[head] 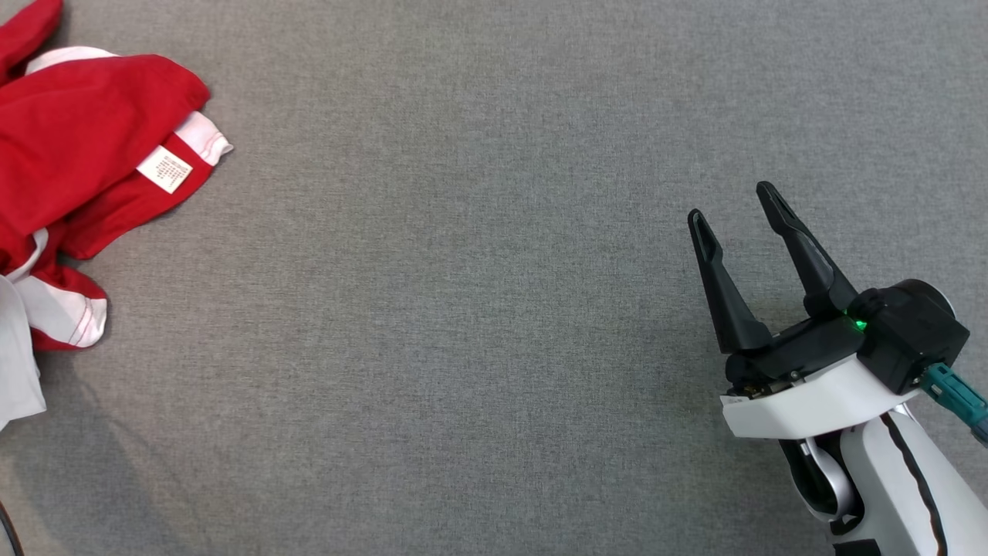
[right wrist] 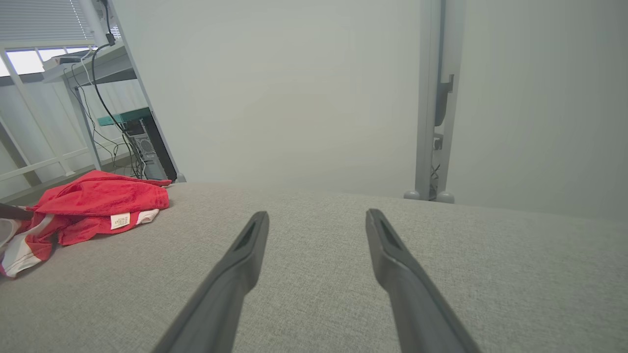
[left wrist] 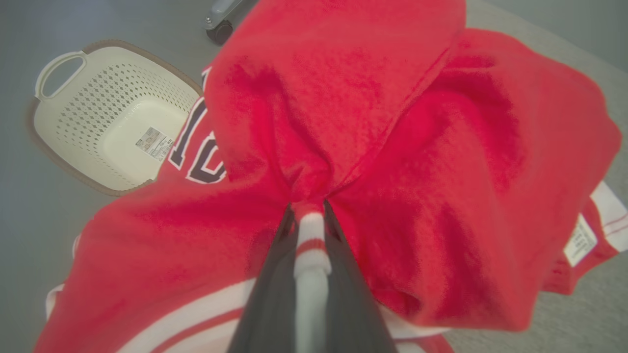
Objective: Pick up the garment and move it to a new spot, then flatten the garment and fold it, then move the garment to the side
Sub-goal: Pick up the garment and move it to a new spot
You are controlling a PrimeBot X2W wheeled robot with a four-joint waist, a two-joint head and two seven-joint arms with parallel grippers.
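Note:
The garment (head: 85,170) is a red jersey with white trim, crumpled at the far left edge of the grey table. A white care label (head: 164,168) lies on it. In the left wrist view my left gripper (left wrist: 309,211) is shut on a white and red striped hem of the garment (left wrist: 392,147), which bunches up around the fingers; dark numerals (left wrist: 196,152) show on the cloth. My right gripper (head: 735,202) stands open over bare table at the lower right, far from the cloth. From the right wrist, the garment (right wrist: 93,206) lies far left of the open fingers (right wrist: 245,245).
A cream perforated basket (left wrist: 64,117) sits on the floor beyond the table's left edge, near a caster wheel (left wrist: 218,24). The grey fabric tabletop (head: 463,309) stretches between the garment and my right arm. A desk with cables (right wrist: 113,98) stands behind the table.

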